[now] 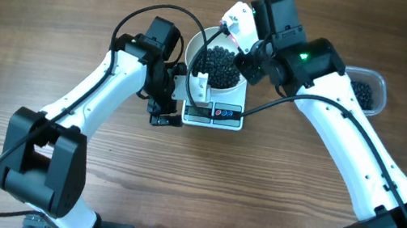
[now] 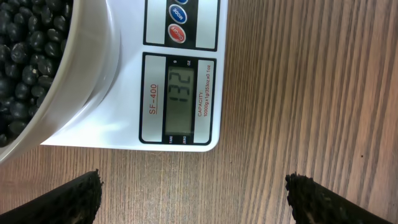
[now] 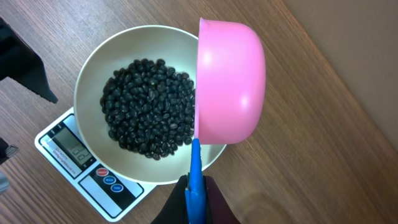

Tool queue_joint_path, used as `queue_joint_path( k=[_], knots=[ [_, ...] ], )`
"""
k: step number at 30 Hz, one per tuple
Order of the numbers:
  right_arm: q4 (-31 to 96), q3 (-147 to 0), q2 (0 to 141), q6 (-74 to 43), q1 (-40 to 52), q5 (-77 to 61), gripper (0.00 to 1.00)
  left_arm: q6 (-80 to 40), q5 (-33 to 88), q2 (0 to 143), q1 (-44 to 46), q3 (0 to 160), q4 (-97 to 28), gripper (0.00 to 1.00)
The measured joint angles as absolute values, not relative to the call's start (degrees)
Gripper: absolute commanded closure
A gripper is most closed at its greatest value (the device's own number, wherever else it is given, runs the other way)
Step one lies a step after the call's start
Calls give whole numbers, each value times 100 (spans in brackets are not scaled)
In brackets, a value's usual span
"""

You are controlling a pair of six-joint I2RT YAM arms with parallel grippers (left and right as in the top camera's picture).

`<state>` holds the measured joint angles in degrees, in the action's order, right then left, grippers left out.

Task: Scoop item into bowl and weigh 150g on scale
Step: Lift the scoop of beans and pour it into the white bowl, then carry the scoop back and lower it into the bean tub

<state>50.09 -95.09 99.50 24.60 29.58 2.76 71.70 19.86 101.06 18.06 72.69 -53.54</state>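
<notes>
White bowl (image 3: 149,43) sat on the scale (image 2: 168,81), black beans (image 3: 149,109) heaped inside. Display read 132, so you were short. Your right gripper (image 3: 196,199) was clamped on the pink scoop (image 3: 230,81) handle, cup tipped over the bowl. Left gripper (image 2: 196,196) jaws stood apart, empty. You needed small, slow top-ups.

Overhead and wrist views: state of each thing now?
Small white digital scale: on, reads 132.
Round white bowl: on scale, holding black beans.
Pink scoop cup with blue handle: tipped sideways over bowl.
Clear plastic tub: some beans inside.
Left tool: open, empty.
Right tool: shut on scoop handle.
</notes>
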Motion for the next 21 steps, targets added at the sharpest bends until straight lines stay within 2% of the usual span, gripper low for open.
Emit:
queue_joint_path(
  k=[8,15,21],
  knots=[
    [4993,-9509,9950,2093,2781,-233,96,7170,1986,10106,1806,7269,-5352,0],
    [4574,-9509,9950,1468,1361,-1778,96,7170,1986,10106,1806,7269,-5354,0],
    [4576,-9509,9950,1199,607,-2058,96,7170,1986,10106,1806,7269,-5352,0]
  ],
)
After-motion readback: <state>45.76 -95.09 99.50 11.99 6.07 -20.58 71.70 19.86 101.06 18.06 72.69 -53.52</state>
